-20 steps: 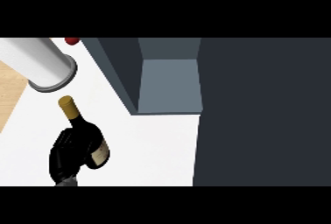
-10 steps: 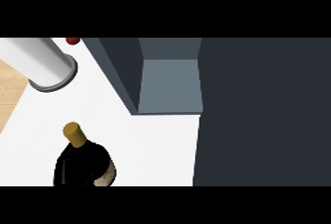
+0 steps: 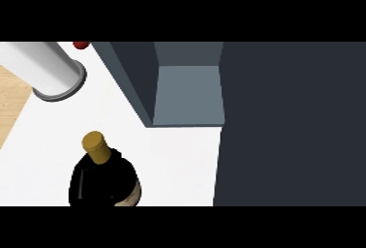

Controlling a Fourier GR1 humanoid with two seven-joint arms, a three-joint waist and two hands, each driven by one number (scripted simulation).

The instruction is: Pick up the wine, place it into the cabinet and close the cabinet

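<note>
Lifting the wine bottle point(image 3: 104, 180) beside the open cabinet point(image 3: 187, 94), step 1 of 3, I could not tell my fingers' state; shelving it seemingly came next.

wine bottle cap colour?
Gold-yellow foil cap on the dark wine bottle, seen in the head view, the only view.

A single head view is given, aimed steeply down at the white table point(image 3: 178, 160) from close above. The open cabinet point(image 3: 187, 92) is seen toward 12 o'clock, the wine bottle point(image 3: 103, 181) toward 7 o'clock.
</note>
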